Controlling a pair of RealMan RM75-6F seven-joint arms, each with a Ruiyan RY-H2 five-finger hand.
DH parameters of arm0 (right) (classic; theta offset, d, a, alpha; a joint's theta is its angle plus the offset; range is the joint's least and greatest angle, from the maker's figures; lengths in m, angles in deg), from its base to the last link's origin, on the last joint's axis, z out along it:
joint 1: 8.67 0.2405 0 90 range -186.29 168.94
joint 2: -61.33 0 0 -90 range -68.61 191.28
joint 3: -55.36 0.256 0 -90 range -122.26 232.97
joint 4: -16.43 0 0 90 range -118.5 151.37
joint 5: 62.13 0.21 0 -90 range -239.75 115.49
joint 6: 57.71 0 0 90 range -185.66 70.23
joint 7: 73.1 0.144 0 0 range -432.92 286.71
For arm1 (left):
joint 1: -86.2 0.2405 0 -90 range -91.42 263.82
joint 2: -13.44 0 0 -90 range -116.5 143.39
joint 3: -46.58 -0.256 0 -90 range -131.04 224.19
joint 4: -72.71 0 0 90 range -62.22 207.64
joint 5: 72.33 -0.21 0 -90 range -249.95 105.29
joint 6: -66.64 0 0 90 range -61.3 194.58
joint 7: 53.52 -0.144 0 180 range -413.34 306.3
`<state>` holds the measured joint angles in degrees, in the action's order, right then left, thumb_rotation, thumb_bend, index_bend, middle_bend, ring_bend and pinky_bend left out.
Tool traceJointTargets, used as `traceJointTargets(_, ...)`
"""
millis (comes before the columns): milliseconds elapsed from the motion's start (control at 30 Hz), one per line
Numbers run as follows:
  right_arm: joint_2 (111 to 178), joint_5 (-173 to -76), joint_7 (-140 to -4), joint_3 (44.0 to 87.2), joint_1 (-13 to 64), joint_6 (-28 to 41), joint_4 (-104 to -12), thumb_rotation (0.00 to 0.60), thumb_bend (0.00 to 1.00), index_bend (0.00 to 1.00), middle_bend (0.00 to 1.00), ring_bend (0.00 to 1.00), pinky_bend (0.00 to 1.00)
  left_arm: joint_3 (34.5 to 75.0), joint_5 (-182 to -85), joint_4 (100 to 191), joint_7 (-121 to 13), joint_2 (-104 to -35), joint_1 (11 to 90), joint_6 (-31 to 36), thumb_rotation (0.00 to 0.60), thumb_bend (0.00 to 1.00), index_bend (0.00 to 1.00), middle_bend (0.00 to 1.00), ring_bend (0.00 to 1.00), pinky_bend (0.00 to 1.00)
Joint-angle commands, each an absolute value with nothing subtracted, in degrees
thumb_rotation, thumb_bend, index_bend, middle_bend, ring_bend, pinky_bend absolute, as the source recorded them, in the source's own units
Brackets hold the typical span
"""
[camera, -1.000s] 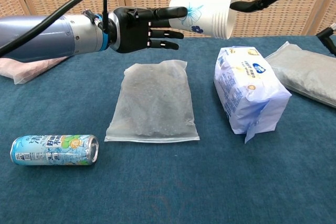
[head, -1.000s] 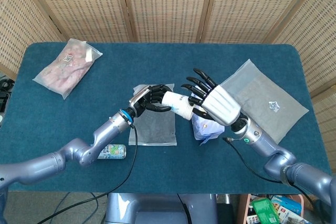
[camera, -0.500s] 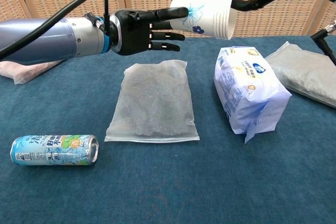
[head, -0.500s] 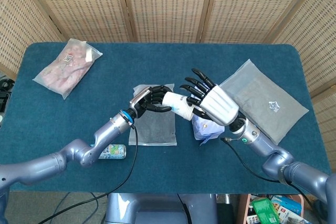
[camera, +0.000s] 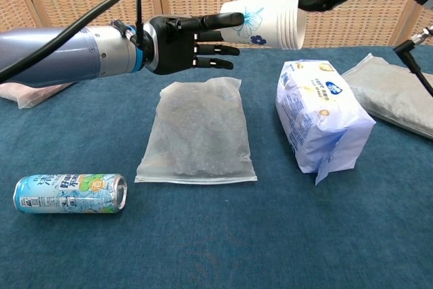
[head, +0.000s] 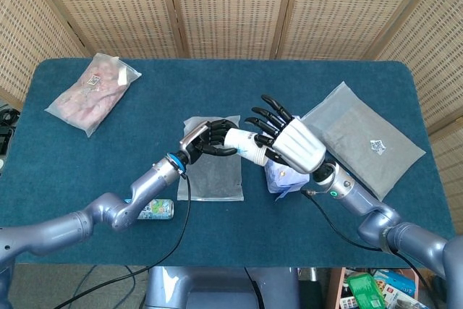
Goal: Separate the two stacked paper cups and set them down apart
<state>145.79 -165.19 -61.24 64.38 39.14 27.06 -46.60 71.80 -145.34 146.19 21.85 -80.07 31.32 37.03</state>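
From the head view I have the stacked paper cups lying sideways in the air above the middle of the table, base toward my left hand and rims toward my right hand. The left fingers wrap the base end; the right fingers are spread apart and reach over the rim end, though from up here I cannot tell whether they really clamp a rim or only rest against it. If they only rest, a pull takes the whole stack with the left hand and nothing separates. In the chest view the paper cups show several rim lines bunched close, and the left hand pins the base between thumb and fingers. A dark fingertip of the right hand touches the top rim, another finger reaches into the open end. Squeezing harder there could crush the rim; a slip drops the stack onto the clear bag or the white packet below.
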Motion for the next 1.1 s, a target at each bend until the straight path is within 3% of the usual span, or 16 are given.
traceJointTargets(33, 145.9, -165.1, -61.2, 64.4, 39.2, 27.3, -46.5, 0.600, 0.58, 0.67, 0.39, 0.22, 0.10, 71.8, -145.4, 146.2, 21.8, -80.1, 31.3, 37.0, 0.600, 0.17, 0.49, 0.50, 0.47, 0.49)
traceJointTargets(1100, 142.3, -166.1, -63.0, 61.9, 36.6, 30.6, -47.3, 0.600, 0.60, 0.67, 0.39, 0.22, 0.11, 70.1, -147.1, 142.9, 26.1, -77.4, 35.1, 35.7, 0.600, 0.17, 0.49, 0.50, 0.47, 0.49)
